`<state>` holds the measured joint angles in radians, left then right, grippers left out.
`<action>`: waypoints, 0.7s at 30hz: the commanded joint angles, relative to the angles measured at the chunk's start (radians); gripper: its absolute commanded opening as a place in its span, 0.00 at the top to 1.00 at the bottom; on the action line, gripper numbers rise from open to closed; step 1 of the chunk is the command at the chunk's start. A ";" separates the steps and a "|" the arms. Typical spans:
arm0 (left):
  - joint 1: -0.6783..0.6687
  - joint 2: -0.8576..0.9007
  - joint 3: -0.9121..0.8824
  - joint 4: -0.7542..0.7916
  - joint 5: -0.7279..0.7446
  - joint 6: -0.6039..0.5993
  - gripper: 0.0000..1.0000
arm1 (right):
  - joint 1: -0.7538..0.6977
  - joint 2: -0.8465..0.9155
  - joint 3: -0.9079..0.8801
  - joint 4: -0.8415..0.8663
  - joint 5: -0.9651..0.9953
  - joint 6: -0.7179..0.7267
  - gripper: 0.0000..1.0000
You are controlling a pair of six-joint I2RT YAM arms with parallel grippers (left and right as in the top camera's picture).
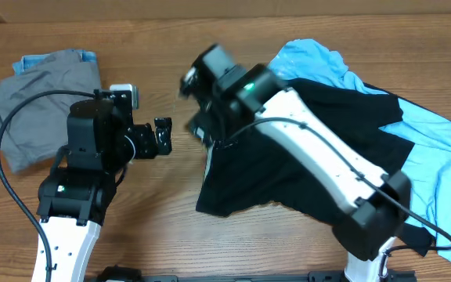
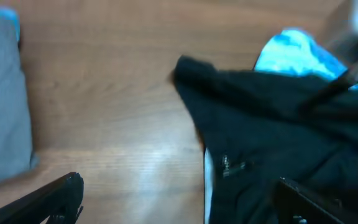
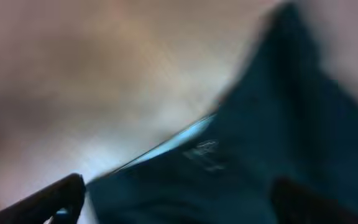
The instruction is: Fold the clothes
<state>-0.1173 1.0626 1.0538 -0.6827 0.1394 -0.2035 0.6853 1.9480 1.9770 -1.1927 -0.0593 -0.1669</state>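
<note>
The black clothes (image 1: pixel 257 180) lie spread at the table's centre right, partly over a light blue shirt. They also show in the left wrist view (image 2: pixel 278 143) and, blurred, in the right wrist view (image 3: pixel 241 168) with a pale waistband edge. My right gripper (image 1: pixel 196 125) is at the garment's upper left corner. Its fingers (image 3: pixel 179 193) are wide apart with black fabric below them. My left gripper (image 1: pixel 161 138) is open and empty, just left of the garment's edge over bare wood (image 2: pixel 179 193).
A grey folded garment (image 1: pixel 37 94) lies at the far left, also in the left wrist view (image 2: pixel 2 93). The light blue printed shirt (image 1: pixel 445 157) lies under the black garment at the right and shows behind it in the left wrist view (image 2: pixel 297 50).
</note>
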 commanded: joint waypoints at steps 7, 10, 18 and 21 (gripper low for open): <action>-0.001 0.610 0.164 0.308 0.358 0.060 0.00 | -0.550 -0.225 0.139 -0.111 0.025 0.302 0.00; -0.002 0.833 0.245 0.455 0.389 -0.048 0.00 | -0.639 -0.224 0.137 -0.179 0.013 0.298 0.00; -0.079 1.097 0.280 0.818 0.296 -0.160 0.00 | -0.655 -0.224 0.137 -0.194 0.013 0.294 0.00; -0.119 1.122 0.280 0.849 0.305 -0.159 0.38 | -0.655 -0.224 0.137 -0.194 0.013 0.294 0.00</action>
<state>-0.2050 2.1586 1.3121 0.1589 0.4557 -0.3599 0.0326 1.7309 2.1052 -1.3888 -0.0444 0.1234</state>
